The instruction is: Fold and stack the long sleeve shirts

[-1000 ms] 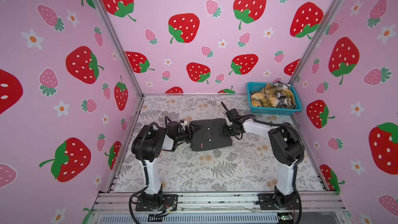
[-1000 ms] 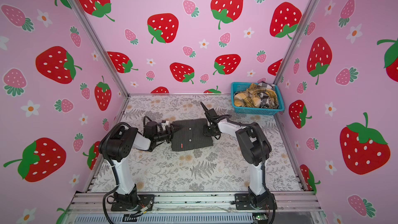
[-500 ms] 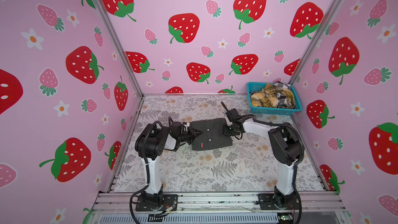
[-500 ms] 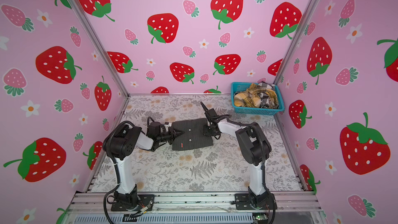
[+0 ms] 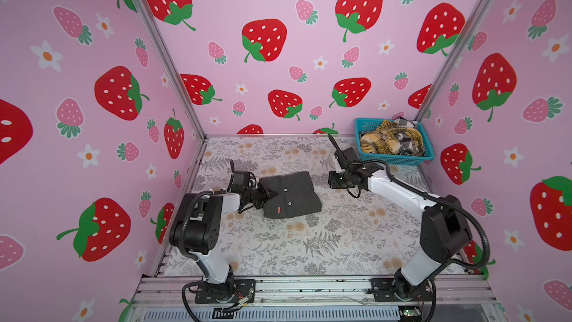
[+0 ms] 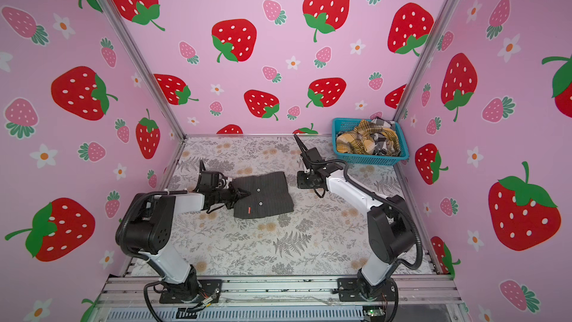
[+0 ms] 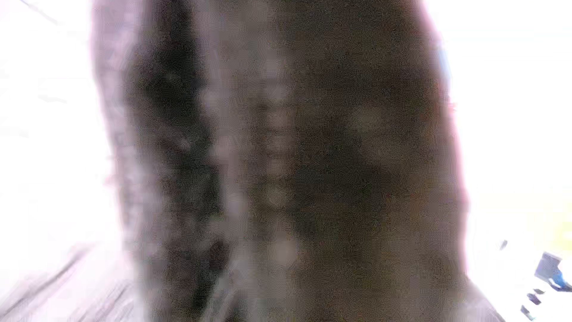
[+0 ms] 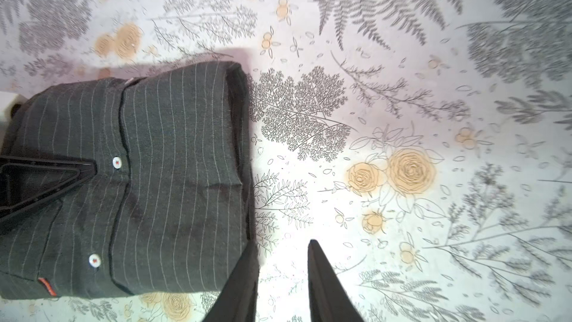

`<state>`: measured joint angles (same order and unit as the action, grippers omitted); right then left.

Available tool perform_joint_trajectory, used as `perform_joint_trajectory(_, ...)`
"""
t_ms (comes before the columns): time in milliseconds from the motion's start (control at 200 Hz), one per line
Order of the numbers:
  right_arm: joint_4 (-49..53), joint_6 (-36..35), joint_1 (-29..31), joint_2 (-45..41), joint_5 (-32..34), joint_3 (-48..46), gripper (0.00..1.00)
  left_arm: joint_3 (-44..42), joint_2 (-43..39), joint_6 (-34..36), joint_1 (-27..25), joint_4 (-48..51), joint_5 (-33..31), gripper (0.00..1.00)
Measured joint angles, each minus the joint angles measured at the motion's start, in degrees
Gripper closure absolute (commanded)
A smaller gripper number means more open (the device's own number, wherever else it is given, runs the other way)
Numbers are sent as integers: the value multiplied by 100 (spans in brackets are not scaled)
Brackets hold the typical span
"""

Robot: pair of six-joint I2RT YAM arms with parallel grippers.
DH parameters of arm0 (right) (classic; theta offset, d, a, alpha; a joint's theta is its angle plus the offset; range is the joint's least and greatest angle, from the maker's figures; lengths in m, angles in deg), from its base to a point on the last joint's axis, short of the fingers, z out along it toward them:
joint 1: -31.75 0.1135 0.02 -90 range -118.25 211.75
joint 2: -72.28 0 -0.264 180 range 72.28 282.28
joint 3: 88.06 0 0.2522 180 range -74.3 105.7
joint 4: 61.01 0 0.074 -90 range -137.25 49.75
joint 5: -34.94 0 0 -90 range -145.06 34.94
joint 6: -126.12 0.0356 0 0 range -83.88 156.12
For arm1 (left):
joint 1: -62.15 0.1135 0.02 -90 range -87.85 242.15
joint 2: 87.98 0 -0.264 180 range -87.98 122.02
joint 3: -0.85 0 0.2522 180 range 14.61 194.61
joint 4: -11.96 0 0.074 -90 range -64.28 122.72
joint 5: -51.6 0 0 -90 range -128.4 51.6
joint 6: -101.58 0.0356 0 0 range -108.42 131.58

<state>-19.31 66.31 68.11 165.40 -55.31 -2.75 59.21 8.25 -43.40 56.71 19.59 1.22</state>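
So you've got the dark charcoal pinstriped button-up shirt (image 5: 294, 195) sitting as a tidy folded rectangle on the floral-print table cover (image 5: 309, 243), a bit left of the middle, buttons facing up. Your left gripper (image 5: 272, 193) comes in low from the shirt's left side with its jaws pressed together on that edge. The right wrist view shows the top finger lying flat on the cloth and the lower one is hidden. I read that as a pinch on the folded layers, probably so you can drag or lift the bundle without it springing open. The left wrist view is just a dark blur, no help there. Your right gripper (image 8: 283, 243) hangs just beside the shirt's right edge, jaws spread with nothing between them, clear of the cloth. The mustard-yellow plaid shirt (image 5: 383, 140) and the black-and-white checked shirt (image 5: 404, 121) lie crumpled together in the turquoise plastic mesh basket (image 5: 393, 159) in the far right corner. So I'd call it one of three folded, no stack yet.
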Motion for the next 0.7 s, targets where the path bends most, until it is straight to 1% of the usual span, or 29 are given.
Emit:
perform_joint_trajectory(100, 76, 4, 2, -374, 33, -293, 69, 435, -549, 603, 116, 1307, -531, 100)
perform_joint_trajectory(220, 181, 26, 17, -664, 39, -636, 70, 1145, -1209, 1353, 216, 2909, -1604, 100)
perform_joint_trajectory(320, 219, 66, 28, -793, 33, -752, 69, 1742, -1558, 1928, 297, 3899, -2535, 100)
perform_joint_trajectory(405, 188, 111, 28, -874, 20, -756, 70, 2247, -1648, 2389, 334, 4701, -3541, 100)
perform_joint_trajectory(535, 79, 219, 26, -946, 0, -756, 71, 2833, -1596, 3115, 260, 5799, -5357, 100)
perform_joint_trajectory(625, -37, 321, -22, -994, -33, -778, 71, 3163, -1390, 3473, -70, 6500, -6738, 100)
perform_joint_trajectory(700, -179, 365, -133, -1128, -111, -925, 71, 3416, -988, 3574, -579, 7099, -7834, 100)
